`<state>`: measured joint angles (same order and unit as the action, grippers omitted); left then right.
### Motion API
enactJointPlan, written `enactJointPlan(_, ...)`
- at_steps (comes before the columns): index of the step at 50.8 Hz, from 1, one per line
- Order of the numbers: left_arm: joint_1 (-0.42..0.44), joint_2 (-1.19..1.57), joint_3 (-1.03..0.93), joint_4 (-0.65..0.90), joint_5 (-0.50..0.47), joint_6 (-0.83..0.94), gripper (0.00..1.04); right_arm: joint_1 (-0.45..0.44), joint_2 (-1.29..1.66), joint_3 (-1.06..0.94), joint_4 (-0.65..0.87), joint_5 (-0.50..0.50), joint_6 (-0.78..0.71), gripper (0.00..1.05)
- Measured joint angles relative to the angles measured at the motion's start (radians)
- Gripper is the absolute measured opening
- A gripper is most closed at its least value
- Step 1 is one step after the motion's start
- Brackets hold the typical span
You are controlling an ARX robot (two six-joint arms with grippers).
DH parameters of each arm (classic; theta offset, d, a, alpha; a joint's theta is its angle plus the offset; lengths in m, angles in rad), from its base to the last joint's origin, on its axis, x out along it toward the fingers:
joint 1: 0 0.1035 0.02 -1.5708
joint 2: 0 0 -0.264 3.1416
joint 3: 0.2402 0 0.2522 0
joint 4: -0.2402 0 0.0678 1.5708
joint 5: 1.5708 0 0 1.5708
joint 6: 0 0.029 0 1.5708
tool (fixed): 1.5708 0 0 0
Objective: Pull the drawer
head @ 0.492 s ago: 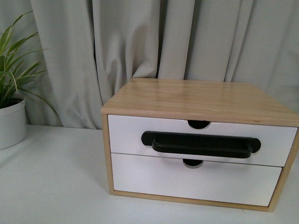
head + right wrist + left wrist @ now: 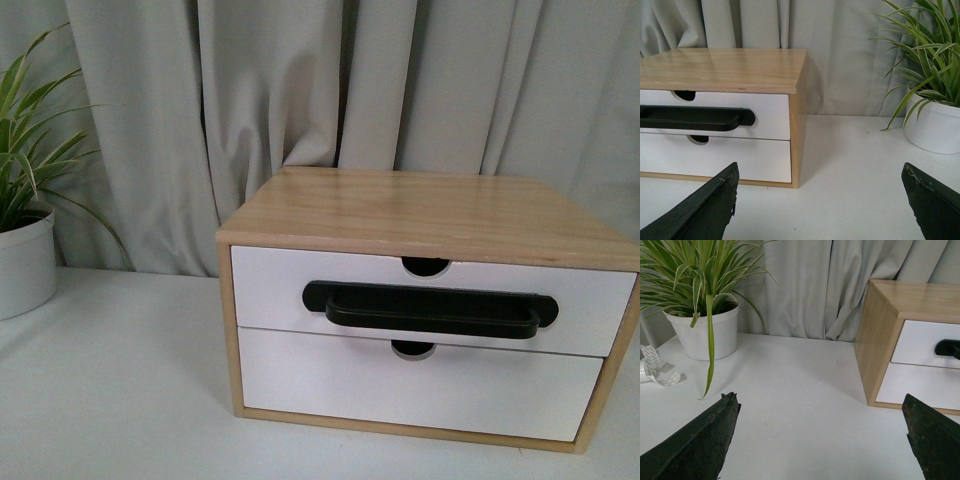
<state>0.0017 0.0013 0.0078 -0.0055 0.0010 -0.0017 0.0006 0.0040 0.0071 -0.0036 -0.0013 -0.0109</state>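
A light wood cabinet [image 2: 420, 210] stands on the white table. Its upper drawer [image 2: 270, 290] has a white front, a long black bar handle [image 2: 430, 308] and a half-round notch [image 2: 426, 266]; it sits closed. Below it is a plain white drawer front [image 2: 330, 385] with no handle. Neither arm shows in the front view. My left gripper [image 2: 820, 402] is open over bare table, left of the cabinet [image 2: 880, 335], well short of the handle [image 2: 947, 347]. My right gripper [image 2: 820, 170] is open off the cabinet's right corner [image 2: 796, 145], and the handle [image 2: 695, 118] shows beyond it.
A potted plant in a white pot [image 2: 22, 262] stands at the table's left; it shows in the left wrist view as the pot [image 2: 705, 332]. Another white pot with a plant [image 2: 932, 122] stands right of the cabinet. A loop of tape [image 2: 657, 372] lies near the left pot. Grey curtains [image 2: 250, 90] hang behind.
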Motion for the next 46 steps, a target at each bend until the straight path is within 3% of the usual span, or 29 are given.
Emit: enactJointPlan(46, 0.000, 0.000, 0.000, 0.000, 0.000, 0.000, 0.98, 0.000, 0.000, 0.000, 0.000, 0.000, 0.000, 0.96)
